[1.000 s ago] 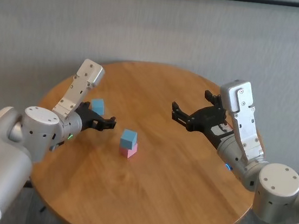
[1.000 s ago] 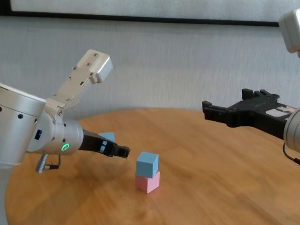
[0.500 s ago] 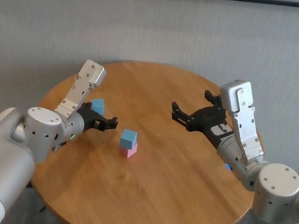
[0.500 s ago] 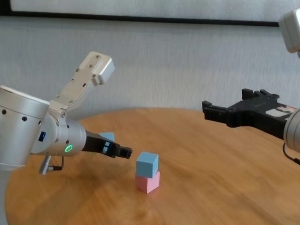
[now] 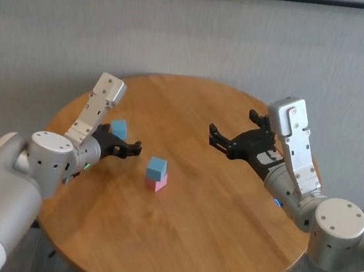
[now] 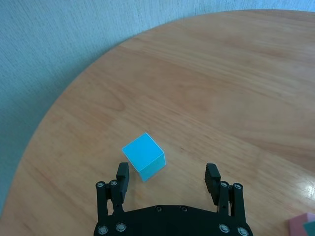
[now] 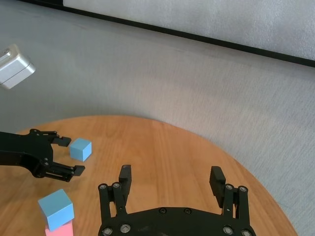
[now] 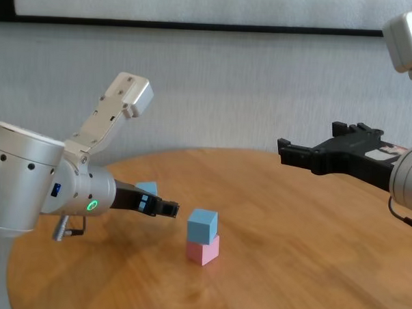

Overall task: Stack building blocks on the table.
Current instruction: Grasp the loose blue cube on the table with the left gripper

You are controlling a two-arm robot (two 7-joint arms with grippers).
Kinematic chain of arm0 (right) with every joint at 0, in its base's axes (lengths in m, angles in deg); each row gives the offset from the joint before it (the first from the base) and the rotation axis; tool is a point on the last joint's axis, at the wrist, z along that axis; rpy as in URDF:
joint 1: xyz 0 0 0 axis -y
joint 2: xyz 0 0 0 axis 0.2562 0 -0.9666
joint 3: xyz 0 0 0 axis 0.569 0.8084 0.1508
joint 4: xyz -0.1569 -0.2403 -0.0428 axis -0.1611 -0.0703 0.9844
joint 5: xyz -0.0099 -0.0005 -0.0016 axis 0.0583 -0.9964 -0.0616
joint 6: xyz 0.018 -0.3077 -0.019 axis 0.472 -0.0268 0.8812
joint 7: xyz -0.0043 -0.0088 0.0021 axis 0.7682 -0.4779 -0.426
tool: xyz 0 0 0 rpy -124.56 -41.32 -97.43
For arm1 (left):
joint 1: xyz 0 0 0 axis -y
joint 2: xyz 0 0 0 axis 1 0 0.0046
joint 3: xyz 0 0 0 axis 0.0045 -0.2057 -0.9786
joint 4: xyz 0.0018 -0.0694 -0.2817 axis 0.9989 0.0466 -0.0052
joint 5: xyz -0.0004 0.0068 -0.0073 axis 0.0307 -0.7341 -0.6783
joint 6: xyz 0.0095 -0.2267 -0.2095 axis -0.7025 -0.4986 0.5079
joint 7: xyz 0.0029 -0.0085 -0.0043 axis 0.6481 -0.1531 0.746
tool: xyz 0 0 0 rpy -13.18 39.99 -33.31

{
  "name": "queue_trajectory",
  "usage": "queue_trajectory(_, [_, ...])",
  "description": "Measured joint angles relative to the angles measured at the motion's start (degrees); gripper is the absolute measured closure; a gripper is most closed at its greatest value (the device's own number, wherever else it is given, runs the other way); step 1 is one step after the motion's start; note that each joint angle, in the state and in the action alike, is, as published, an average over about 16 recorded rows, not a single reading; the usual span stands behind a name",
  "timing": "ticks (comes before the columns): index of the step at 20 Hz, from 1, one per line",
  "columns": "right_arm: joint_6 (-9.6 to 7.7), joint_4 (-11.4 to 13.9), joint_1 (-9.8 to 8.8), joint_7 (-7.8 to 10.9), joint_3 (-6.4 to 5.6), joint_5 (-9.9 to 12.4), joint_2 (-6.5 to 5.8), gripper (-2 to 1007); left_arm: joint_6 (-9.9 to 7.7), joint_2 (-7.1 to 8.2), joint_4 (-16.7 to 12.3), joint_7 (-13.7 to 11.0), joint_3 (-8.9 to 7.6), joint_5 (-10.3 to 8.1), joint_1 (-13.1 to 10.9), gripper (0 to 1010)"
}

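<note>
Near our tabletop's [image 5: 225, 214] left edge, our left gripper [image 6: 167, 179], jaws wide, in front of a lone light blue cube [image 6: 143, 156]; our right gripper [image 7: 171, 189] likewise wide.

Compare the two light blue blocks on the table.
The stacked blue block sits on the pink block, raised off the table; the loose blue block rests directly on the wood. The loose one lies near the open left gripper. Same size and colour.

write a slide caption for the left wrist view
Open left hand poised beside the loose light blue block on the round wooden table.
</note>
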Motion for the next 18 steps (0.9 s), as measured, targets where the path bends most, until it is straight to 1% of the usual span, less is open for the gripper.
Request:
queue_trajectory(10, [0.0,0.0,0.0,0.0,0.0,0.0,0.0,0,1.68,-0.35,2.4,0.0,-0.21,-0.22,1.1,10])
queue_trajectory(18, [0.0,0.0,0.0,0.0,0.0,0.0,0.0,0,2.47,-0.74,4.6,-0.1,0.26,0.18,2.2,10])
